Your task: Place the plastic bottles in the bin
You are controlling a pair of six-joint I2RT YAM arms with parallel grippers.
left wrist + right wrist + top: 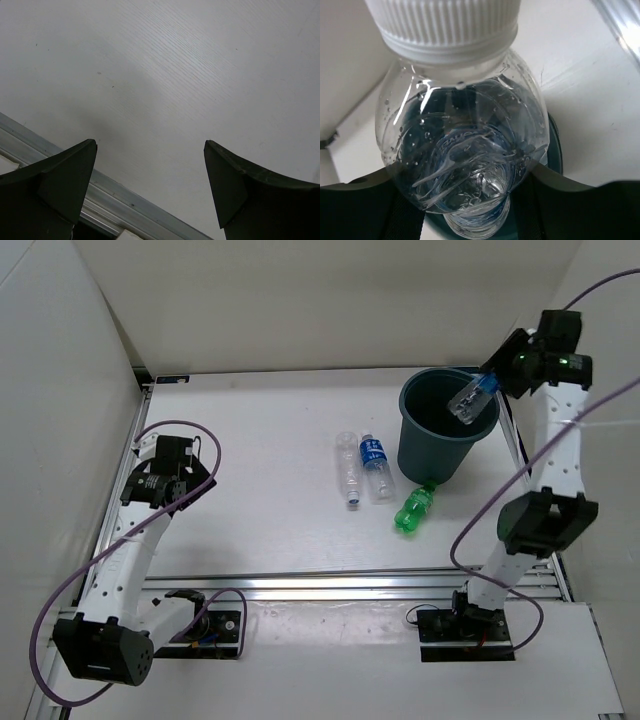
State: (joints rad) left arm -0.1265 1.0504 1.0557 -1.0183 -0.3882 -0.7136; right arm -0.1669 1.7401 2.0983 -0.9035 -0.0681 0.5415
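The clear, blue-labelled bottle (470, 398) is hanging tilted over the open mouth of the bin (432, 455), with its free end pointing down into the bucket. The right gripper (488, 388) is clamping it, jaws closed on its sides. The wrist view is showing those dark fingers (365, 200) pressing in on both flanks below a white ribbed cap (447, 22).

Judging from this, the drop is the step in hand. It is probably best done by bringing the bottle's whole length inside the rim first. Then the jaws open fully in 1 move, so neither finger is dragging the bottle sideways against the wall.

3 more bottles are lying on the table (260, 440) left of the bin. A plain clear one (348, 470) and a blue-labelled one (375, 467) are resting side by side. A green one (414, 508) is lying just beside the bin's base.

The left gripper (150, 165) is hovering over bare table at the far left, jaws spread wide and holding nothing.

As for writing, both blue labels are showing pale marks too small to read. Through the held bottle's wet plastic, faint lettering is blurring past legibility.
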